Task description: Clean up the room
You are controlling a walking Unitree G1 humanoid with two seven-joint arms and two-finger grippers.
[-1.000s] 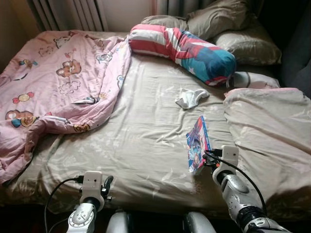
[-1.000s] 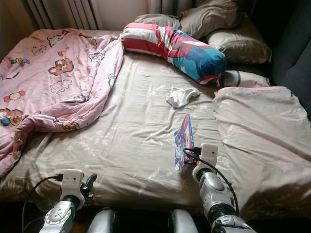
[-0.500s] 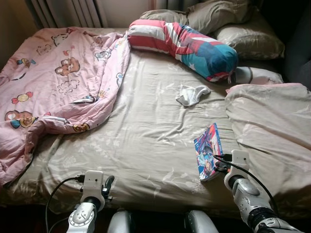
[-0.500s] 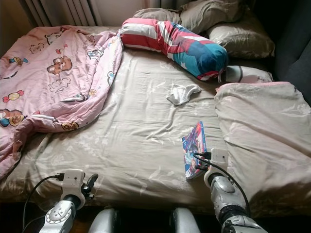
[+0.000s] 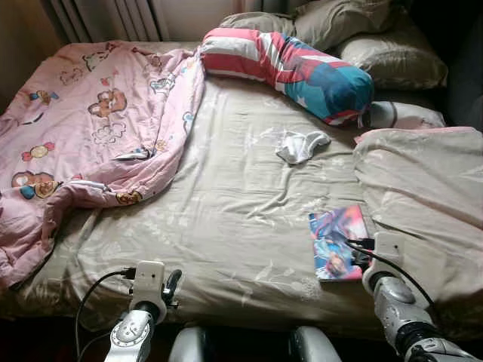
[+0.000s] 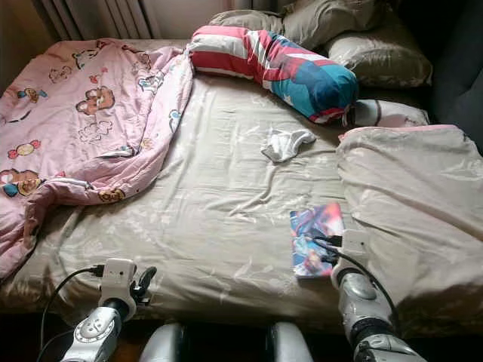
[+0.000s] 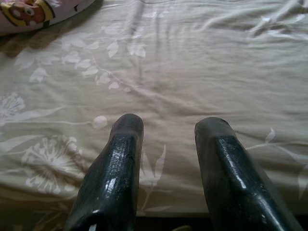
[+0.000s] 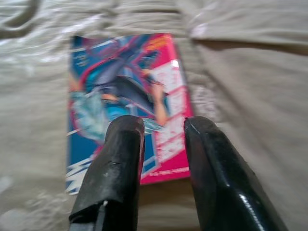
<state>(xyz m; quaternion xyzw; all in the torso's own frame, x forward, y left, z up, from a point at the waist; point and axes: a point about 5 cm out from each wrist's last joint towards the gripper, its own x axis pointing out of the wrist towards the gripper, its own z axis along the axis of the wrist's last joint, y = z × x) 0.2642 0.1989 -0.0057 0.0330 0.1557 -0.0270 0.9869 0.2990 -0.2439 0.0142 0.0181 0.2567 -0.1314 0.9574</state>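
Check the right hand [image 8: 154, 139] first. Its 2 fingers [image 8: 120, 154] stand a narrow gap apart with nothing between them, poised over the near edge of the comic book [image 5: 337, 243]. 1 second ago the book stood on edge, propped against this hand; half a second ago it was leaning; now it lies flat, cover up, on the beige sheet [image 5: 226, 219], just beside the folded beige duvet [image 5: 423, 188]. Read this as a release: the book is down, and the hand has moved to the right, toward the folded duvet.

Note the left hand [image 7: 166, 130]. Its fingers are parted, empty, hovering over the flowered sheet at the near edge of the bed, unchanged across the interval.

Beyond the book, the remaining clutter is untouched:
1. A white sock [image 5: 300, 145] lies mid-bed, well apart from both hands.
2. The pink quilt [image 5: 75, 143] is bunched on the left side.
3. The striped bolster [image 5: 290, 72] lies across the head of the bed, in front of the pillows [image 5: 377, 45].

Judge the task as early. The book has no proper place yet, and the sock and quilt await handling.
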